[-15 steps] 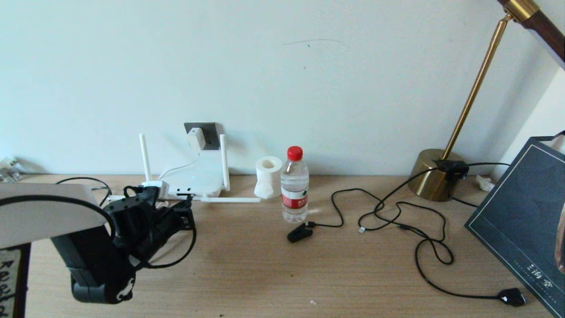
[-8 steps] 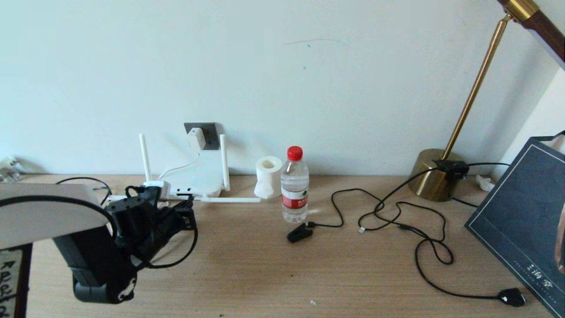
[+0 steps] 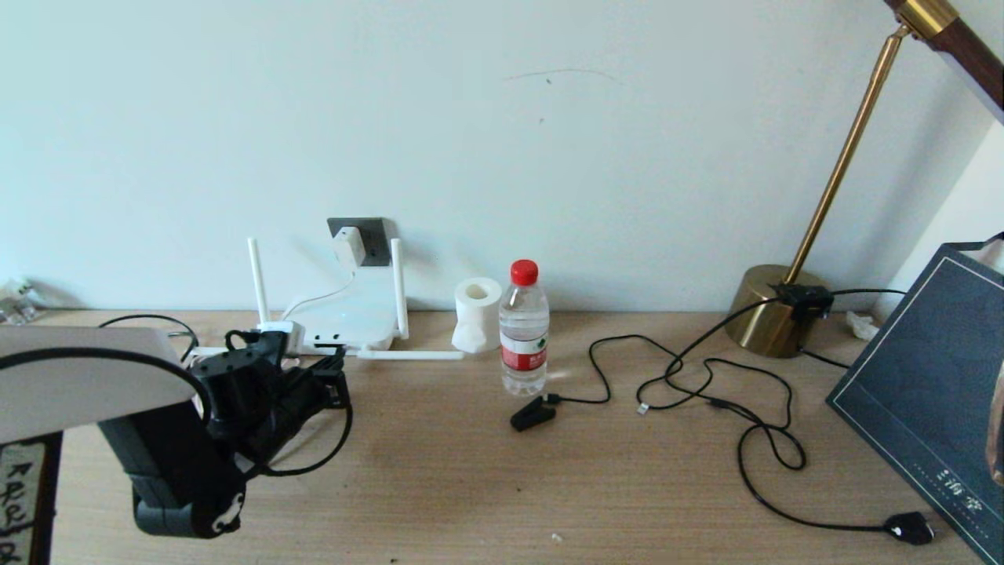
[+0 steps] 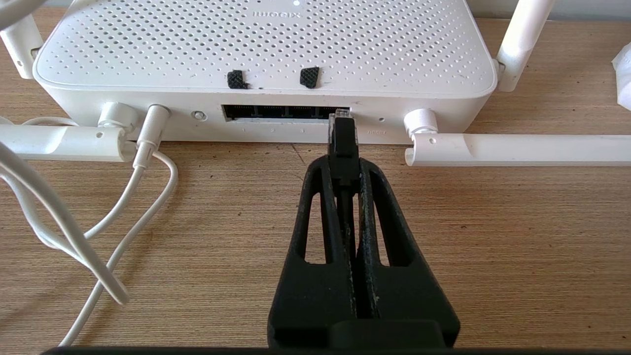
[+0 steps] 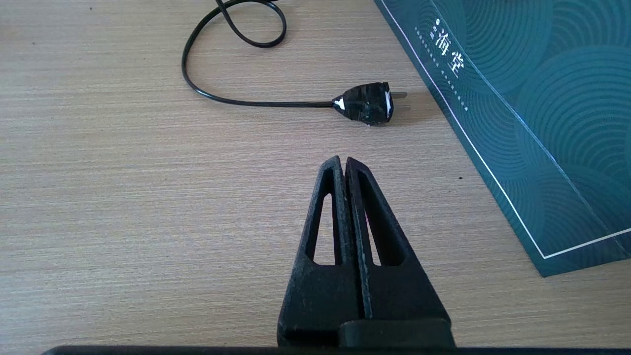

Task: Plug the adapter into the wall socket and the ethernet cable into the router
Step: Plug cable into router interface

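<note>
The white router [image 3: 349,318] sits by the wall, its dark ports facing me. My left gripper [image 4: 343,163] is shut on the black boot of the ethernet cable [image 4: 342,140]. The plug's clear tip touches the right end of the port row on the router [image 4: 266,54]. In the head view the left gripper [image 3: 333,378] is just in front of the router, and the cable loops below it. The white adapter [image 3: 348,245] sits in the dark grey wall socket [image 3: 376,234]. My right gripper [image 5: 343,160] is shut on nothing, low over bare desk.
A water bottle [image 3: 524,329] and a tissue roll [image 3: 476,314] stand right of the router. A black clip [image 3: 532,413], thin black wires and a chunky black plug [image 5: 367,102] lie on the desk. A brass lamp base [image 3: 773,318] and a dark teal box [image 3: 925,377] are at the right.
My left gripper has crept slightly to the right with the ethernet plug in it. Nothing else has moved.
</note>
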